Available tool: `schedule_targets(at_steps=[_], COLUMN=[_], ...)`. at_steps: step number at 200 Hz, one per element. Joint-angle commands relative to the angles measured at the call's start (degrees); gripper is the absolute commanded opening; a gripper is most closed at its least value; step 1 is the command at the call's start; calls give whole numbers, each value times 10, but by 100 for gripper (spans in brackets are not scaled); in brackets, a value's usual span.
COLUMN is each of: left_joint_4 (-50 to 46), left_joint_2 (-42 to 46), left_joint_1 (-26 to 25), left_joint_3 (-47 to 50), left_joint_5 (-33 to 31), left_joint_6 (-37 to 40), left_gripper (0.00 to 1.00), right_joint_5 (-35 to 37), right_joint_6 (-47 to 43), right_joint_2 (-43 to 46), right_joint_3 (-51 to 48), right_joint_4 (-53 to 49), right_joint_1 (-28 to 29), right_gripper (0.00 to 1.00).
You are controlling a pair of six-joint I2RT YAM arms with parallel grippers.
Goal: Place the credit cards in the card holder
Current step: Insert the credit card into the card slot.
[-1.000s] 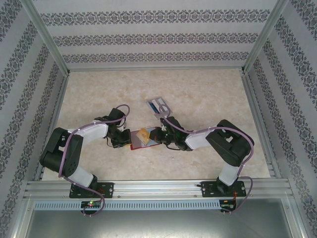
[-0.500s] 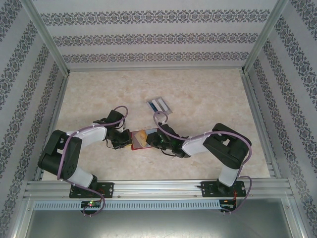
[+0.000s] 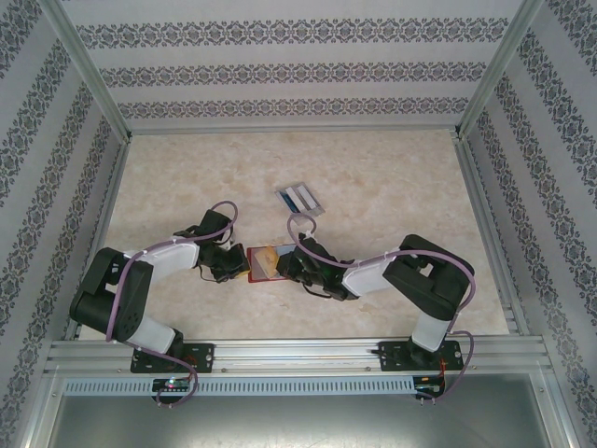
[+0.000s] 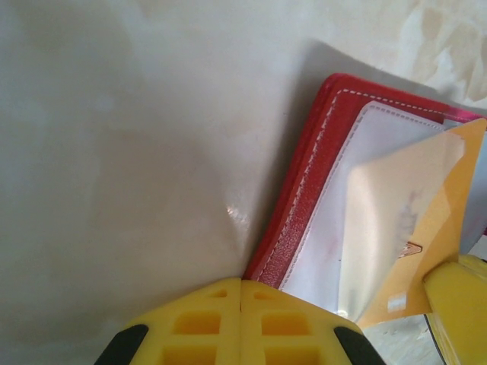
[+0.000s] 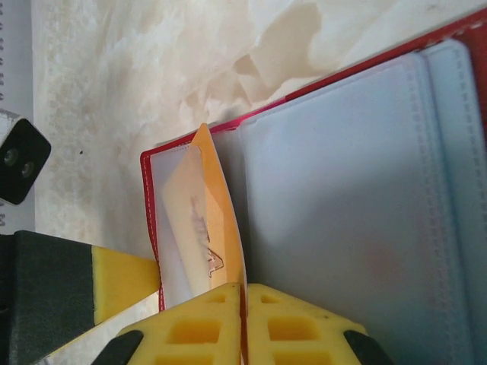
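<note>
The red card holder (image 3: 260,269) lies open on the table between both arms. In the left wrist view its red edge (image 4: 304,182) meets my left gripper (image 4: 241,283), whose fingers are shut together and press at the wallet's corner with nothing visible between them. My right gripper (image 5: 245,287) is shut on the orange-yellow credit card (image 5: 222,199), held on edge with its far part under the clear inner pocket (image 5: 179,213). The same orange card (image 4: 449,190) shows through the pocket from the left wrist. A blue and a pale grey-white card (image 3: 300,198) lie together farther back.
The left gripper's yellow finger (image 5: 122,277) sits close beside the wallet's left edge, near the right gripper. Aluminium frame rails and patterned walls (image 3: 298,75) enclose the marble-look table (image 3: 392,177). Open tabletop lies around the two loose cards.
The right gripper has moved only slightly over the wallet, holding the orange card partly in the left pocket. The left gripper has shifted slightly but stays at the wallet's left edge.
</note>
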State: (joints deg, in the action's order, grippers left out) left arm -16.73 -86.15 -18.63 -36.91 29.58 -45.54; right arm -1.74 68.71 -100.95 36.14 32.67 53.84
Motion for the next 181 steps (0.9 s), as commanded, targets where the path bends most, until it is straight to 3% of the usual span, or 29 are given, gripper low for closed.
schedule_targets(at_steps=[1,63,110,141,181], left_joint_4=[21,53,59,47,33], left_joint_2=[-37,-48,-48,-56,-58], left_joint_1=[-16,-27,-30,-30,-30], left_joint_3=[33,47,45,35,27], left_joint_5=[20,35,36,37,25], left_joint_6=[-20,-55,-68,-63,-50], left_gripper=[0,0,0,0,0], right_joint_5=[41,78,50,44,7], right_joint_6=[12,48,48,38,-7], right_joint_2=[4,-9,-8,6,19], right_joint_3=[-14,-12,-9,-21,-7], right_joint_4=[-25,2,0,-15,-61], right_joint_1=[7,28,32,29,8], right_gripper=[8,7,16,31,35])
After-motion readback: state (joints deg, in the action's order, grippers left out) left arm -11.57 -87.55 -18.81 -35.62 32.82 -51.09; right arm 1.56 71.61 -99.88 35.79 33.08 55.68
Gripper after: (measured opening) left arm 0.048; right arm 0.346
